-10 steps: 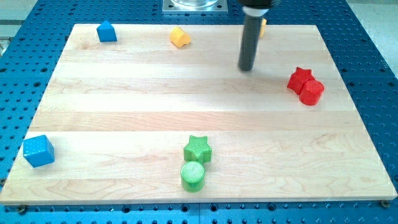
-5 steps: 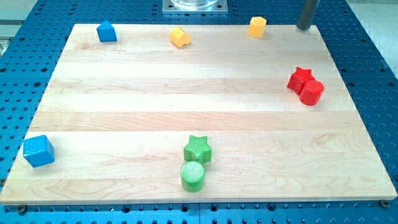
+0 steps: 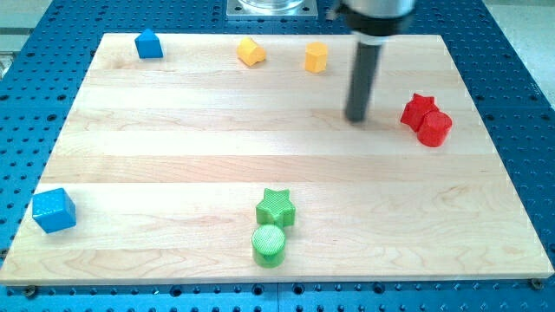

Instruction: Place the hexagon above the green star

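A pale wooden bench [image 3: 173, 130] sits on a blue perforated base. The arm has no jaws to spread or pinch, only a dark rod; my tip [image 3: 356, 119] rests on the board. The yellow hexagon [image 3: 316, 56] lies up and to the view's left of my tip, apart from it, near the top edge. A second yellow block [image 3: 251, 52] sits further left. The green star [image 3: 276, 208] is far below and left of my tip, touching a green cylinder [image 3: 269, 245]. The hexagon looks small, light and rigid, likely to slide and spin easily. It cannot be gripped; pushing squarely on a side face seems best.
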Action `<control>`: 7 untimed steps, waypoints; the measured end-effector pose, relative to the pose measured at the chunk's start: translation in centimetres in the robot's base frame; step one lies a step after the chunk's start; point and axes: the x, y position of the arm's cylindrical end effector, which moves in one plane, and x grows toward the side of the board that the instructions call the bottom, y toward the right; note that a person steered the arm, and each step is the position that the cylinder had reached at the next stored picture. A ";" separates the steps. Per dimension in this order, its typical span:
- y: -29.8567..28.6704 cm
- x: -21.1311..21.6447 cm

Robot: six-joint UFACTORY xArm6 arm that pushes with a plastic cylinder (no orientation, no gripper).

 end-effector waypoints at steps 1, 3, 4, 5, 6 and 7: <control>3.0 -4.8; -1.5 -12.8; -5.8 -13.6; -11.2 -9.7; -14.3 -0.4; -5.4 9.9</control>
